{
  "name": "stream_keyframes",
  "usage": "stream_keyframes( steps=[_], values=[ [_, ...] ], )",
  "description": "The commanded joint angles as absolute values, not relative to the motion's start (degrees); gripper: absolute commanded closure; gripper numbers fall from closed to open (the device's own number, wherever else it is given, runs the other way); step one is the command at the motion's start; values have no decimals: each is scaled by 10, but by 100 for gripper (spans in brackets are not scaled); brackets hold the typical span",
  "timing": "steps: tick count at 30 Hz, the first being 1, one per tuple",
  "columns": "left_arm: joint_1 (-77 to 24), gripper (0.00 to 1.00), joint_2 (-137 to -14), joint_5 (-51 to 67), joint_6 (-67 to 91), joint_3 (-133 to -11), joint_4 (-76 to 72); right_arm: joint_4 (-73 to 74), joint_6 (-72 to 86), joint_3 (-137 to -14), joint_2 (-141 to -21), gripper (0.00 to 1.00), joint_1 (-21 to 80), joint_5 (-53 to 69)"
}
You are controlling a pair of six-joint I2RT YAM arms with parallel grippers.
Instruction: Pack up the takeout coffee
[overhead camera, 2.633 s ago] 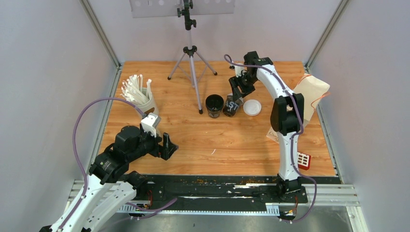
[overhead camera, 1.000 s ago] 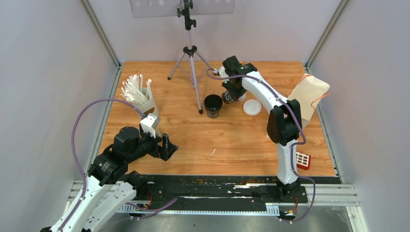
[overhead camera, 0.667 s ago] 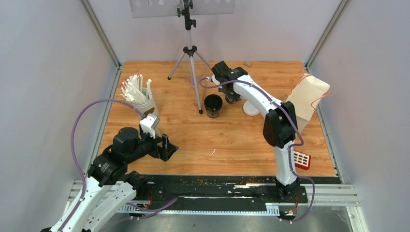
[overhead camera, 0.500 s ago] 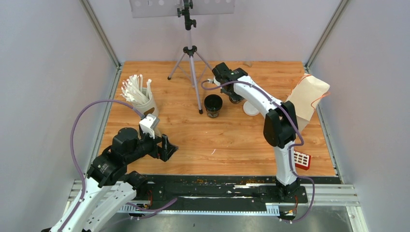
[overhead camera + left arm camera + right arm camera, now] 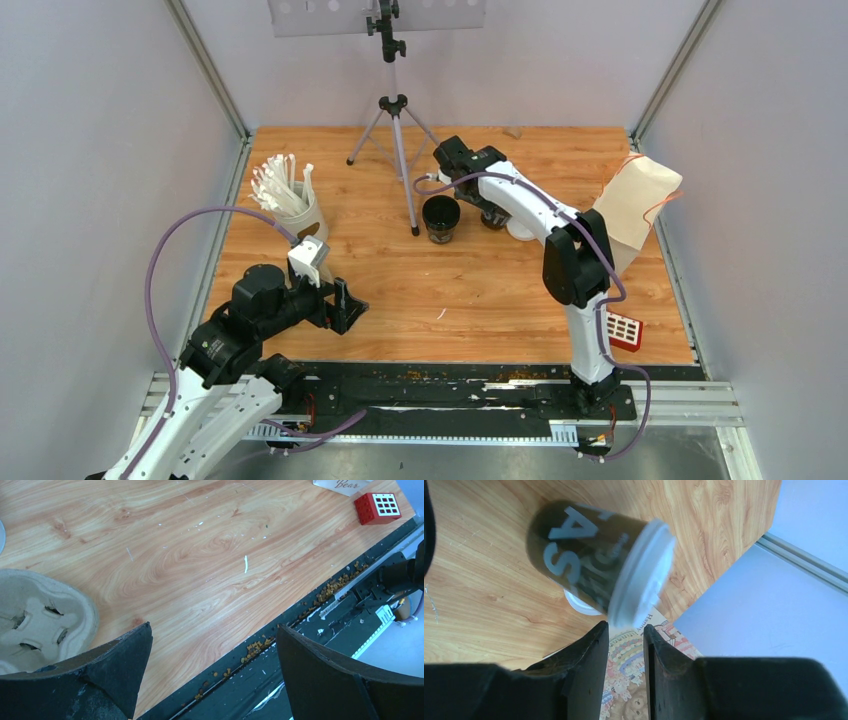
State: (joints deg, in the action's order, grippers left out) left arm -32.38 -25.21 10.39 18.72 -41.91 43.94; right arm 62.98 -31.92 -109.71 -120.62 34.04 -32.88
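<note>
Since one second ago the right gripper (image 5: pixel 470 185) has turned at the far side of the wooden counter (image 5: pixel 480 300). The small black paper cup with pale letters and a round white plastic lid (image 5: pixel 493 215) has come nearer to the loose round white plastic lid (image 5: pixel 522 230). The left arm has kept its place.

From above, this lidded cup is just in front of the right gripper and mostly hidden under the arm. A second black paper cup without a lid (image 5: pixel 441 217) stands at the gripper's left. The left gripper (image 5: pixel 355 305) is spread wide near the counter's near edge, and a white cup full of white straws (image 5: pixel 290 205) stands beyond it.

In the left wrist view the fingers are far apart, with bare wood and the counter's dark edge between them. A pale pulp cup-carrier tray (image 5: pixel 45 615) lies just outside one finger. A red block with a white grid (image 5: pixel 377 505) lies well beyond the other.

In the right wrist view the fingers stand a little apart and pinch nothing. The lidded cup is just past the fingertips, its lid rim close to one tip. The loose lid lies behind it. A printed paper bag (image 5: pixel 624 680) shows through the gap.
</note>
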Motion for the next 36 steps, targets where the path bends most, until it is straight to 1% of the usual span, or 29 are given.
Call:
stream_keyframes(
  steps=[1,10,14,16,18,21,24,27,30,31,32,34,36],
  values=[
    [-325,0,-247,107,175,-417,426,610,-339,-1088,-1197,67,347,-357],
    [-325,0,-248,106,175,-417,425,609,-331,-1090,-1196,70,352,-296],
    [-325,0,-248,106,175,-417,426,629,-290,-1147,-1204,67,347,-272],
    [-325,0,-248,107,175,-417,426,647,-257,-1194,-1213,63,332,-248],
    [-325,0,-249,107,175,-417,426,645,-222,-1235,-1221,57,312,-228],
    [-325,0,-250,108,174,-417,426,628,-148,-1279,-1230,42,279,-172],
    [-325,0,-249,109,174,-417,426,581,-82,-1253,-1219,32,256,-96],
    [-325,0,-249,108,174,-417,426,519,-46,-1208,-1210,26,245,-58],
    [-325,0,-249,109,174,-417,425,504,-25,-1210,-1229,19,236,-15],
    [-325,0,-250,108,174,-417,426,505,-19,-1214,-1238,15,234,-10],
    [-325,0,-251,108,174,-417,426,502,-17,-1214,-1245,6,232,13],
    [-325,0,-253,108,174,-418,426,486,-15,-1210,-1257,4,232,33],
    [-325,0,-255,108,174,-418,427,471,-12,-1208,-1266,5,230,52]
  ],
)
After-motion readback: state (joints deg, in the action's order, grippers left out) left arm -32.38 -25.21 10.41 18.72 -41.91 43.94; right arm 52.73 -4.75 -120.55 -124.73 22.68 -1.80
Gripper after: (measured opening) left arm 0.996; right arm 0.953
